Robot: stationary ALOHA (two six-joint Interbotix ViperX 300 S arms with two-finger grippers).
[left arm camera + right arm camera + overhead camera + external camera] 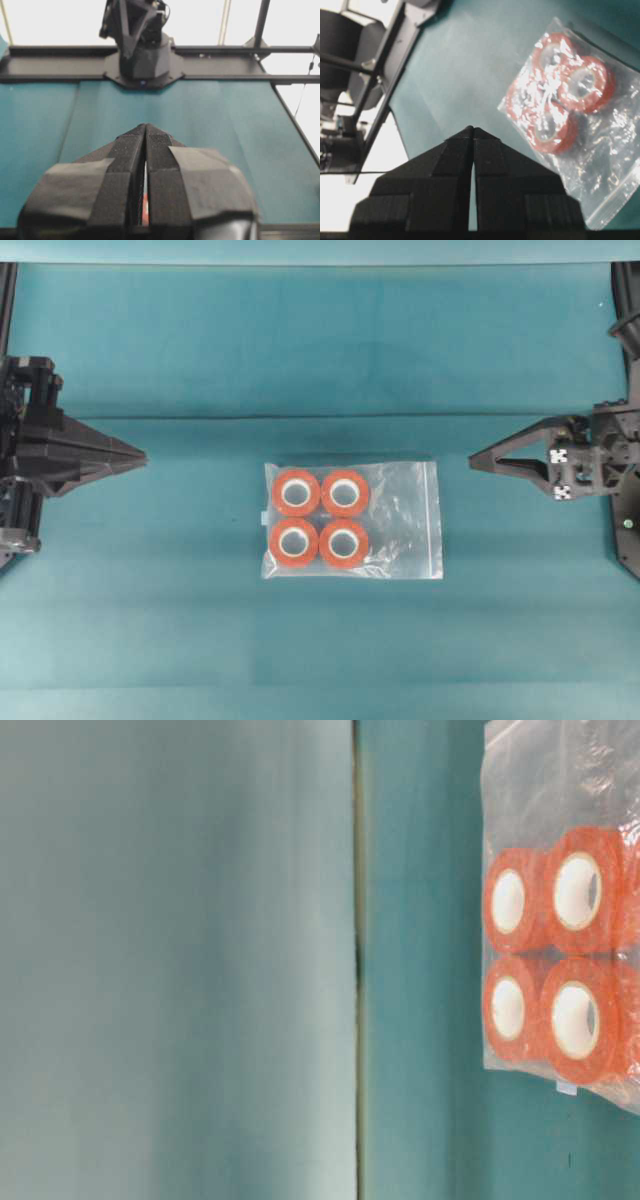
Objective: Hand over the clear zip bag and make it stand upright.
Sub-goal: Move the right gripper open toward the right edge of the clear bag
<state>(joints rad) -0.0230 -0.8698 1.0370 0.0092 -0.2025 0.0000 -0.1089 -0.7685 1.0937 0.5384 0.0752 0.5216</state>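
Overhead view: clear zip bag (352,520) lies flat midway between both tools.

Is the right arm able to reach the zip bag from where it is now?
Probably yes. The zip bag lies flat on the teal cloth, and nothing stands between it and the right gripper. The gripper is shut, so it must open first.

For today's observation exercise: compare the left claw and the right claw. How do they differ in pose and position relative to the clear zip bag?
The left claw sits at the overhead view's left edge, level and unrolled; the right claw sits at the right edge, rolled to one side. The right claw's side is nearest the clear zip bag's zip strip, the left claw's side nearest its tape rolls. Both are shut, empty and apart from the bag.
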